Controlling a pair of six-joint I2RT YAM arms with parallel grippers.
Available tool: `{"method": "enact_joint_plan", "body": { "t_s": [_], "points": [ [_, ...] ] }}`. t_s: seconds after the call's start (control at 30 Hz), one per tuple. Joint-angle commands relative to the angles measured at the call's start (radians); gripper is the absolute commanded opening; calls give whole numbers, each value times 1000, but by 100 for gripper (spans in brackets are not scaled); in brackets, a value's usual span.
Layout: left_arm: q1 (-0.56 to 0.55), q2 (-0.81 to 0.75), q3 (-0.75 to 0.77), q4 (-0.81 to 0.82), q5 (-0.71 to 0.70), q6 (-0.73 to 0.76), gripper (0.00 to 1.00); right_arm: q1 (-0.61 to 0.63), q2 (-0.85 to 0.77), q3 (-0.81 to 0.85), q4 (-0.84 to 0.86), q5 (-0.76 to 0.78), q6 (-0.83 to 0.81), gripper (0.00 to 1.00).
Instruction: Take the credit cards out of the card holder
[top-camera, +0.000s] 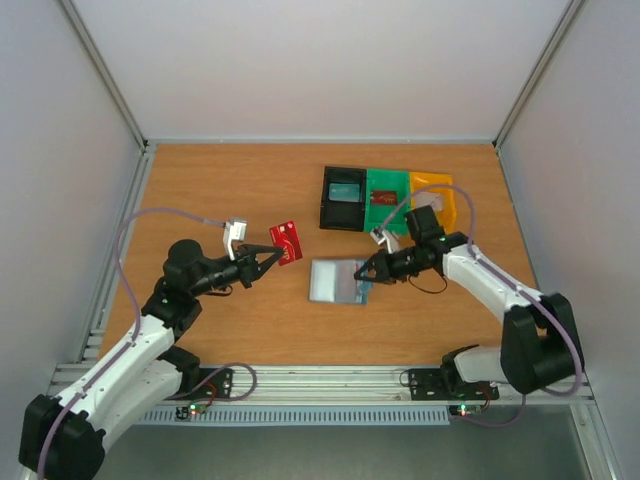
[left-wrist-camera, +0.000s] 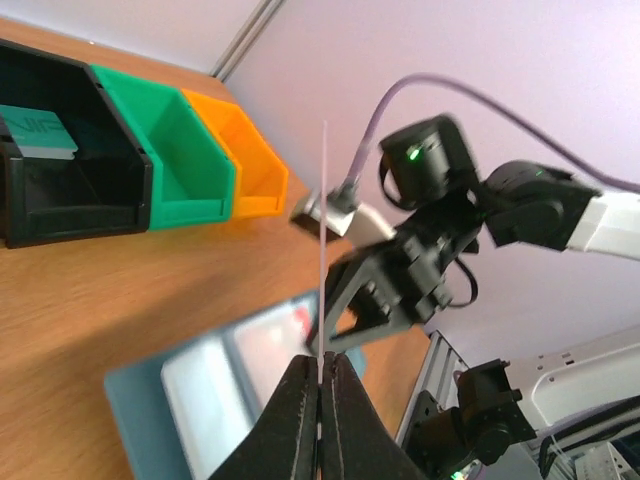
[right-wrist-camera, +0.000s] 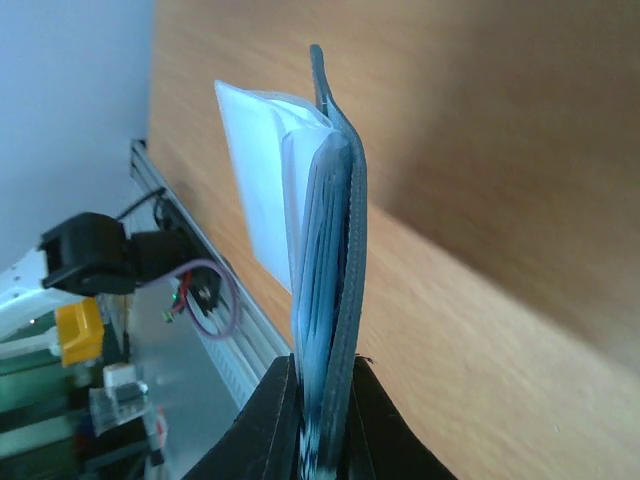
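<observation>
My left gripper (top-camera: 272, 257) is shut on a red credit card (top-camera: 287, 241) and holds it above the table, left of the card holder. In the left wrist view the card (left-wrist-camera: 323, 250) shows edge-on between my closed fingers (left-wrist-camera: 322, 375). The blue-grey card holder (top-camera: 336, 281) is held open above mid-table, and my right gripper (top-camera: 367, 270) is shut on its right edge. In the right wrist view the holder (right-wrist-camera: 335, 215) stands edge-on in the jaws, with pale blue pockets and a white leaf fanned out. Another red card (top-camera: 380, 198) lies in the green bin.
A black bin (top-camera: 343, 198), a green bin (top-camera: 388, 202) and a yellow bin (top-camera: 440, 203) stand in a row at the back right. The black bin holds a teal card (top-camera: 346, 188). Grey walls close the table on three sides.
</observation>
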Motion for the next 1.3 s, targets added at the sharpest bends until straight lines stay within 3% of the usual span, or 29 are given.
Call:
{"method": "enact_joint_plan", "body": {
  "t_s": [0.0, 0.17, 0.2, 0.27, 0.3, 0.37, 0.47, 0.57, 0.7, 0.77, 0.83, 0.9, 1.07, 1.1, 1.27],
  "points": [
    [3, -7, -10, 59, -33, -38, 0, 0, 86, -65, 59, -45, 85, 1],
    [3, -5, -14, 59, -26, -59, 0, 0, 245, -89, 116, -90, 108, 2],
    [3, -8, -12, 58, -24, -61, 0, -1, 259, -90, 113, -71, 108, 6],
    [3, -16, -6, 63, -14, -63, 0, -2, 260, -86, 90, -20, 108, 26],
    [2, -17, -1, 70, -7, -62, 0, -3, 244, -79, 66, 19, 108, 36],
    [3, -21, 9, 85, 10, -60, 0, -3, 192, -39, -1, 129, 93, 46],
    [2, -21, 27, 127, 36, -50, 0, -3, 34, 24, -90, 387, 81, 55],
    [-1, -25, 48, 193, 75, -4, 0, 10, -145, 90, -101, 454, 42, 58],
    [-20, -19, 72, 235, 109, 0, 0, 193, -292, 153, 29, 348, -60, 61],
    [-43, -21, 79, 242, 134, -7, 0, 317, -302, 153, 157, 253, -68, 64],
    [-69, -26, 80, 249, 174, 3, 0, 424, -284, 155, 260, 268, -63, 72],
    [-94, -28, 81, 259, 216, 17, 0, 456, -246, 174, 327, 278, -43, 73],
    [-109, -30, 82, 275, 242, 32, 0, 465, -182, 216, 366, 249, -32, 68],
    [-109, -30, 82, 277, 242, 32, 0, 465, -173, 215, 378, 232, -28, 61],
    [-112, -27, 73, 265, 225, 31, 0, 466, -144, 221, 416, 100, -12, 6]
  ]
}}
